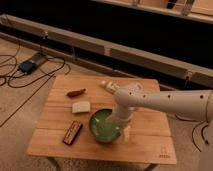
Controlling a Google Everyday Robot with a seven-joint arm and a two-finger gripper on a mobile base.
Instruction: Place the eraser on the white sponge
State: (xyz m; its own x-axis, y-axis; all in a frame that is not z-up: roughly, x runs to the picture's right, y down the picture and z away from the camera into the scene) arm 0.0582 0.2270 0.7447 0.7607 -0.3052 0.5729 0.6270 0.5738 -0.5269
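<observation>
The eraser (72,132), a flat black bar with red-orange edges, lies on the wooden table (150,146) near its front left. The white sponge (81,106), a cream block, lies just behind it, apart from it. My gripper (125,132) points down at the right rim of the green bowl (102,126), well to the right of the eraser and the sponge. My white arm (165,102) reaches in from the right.
A reddish-brown lumpy object (76,92) lies behind the sponge. A small pale bottle-like item (107,86) lies at the back middle. Cables and a blue box (27,65) lie on the floor at left. A low dark wall runs behind the table.
</observation>
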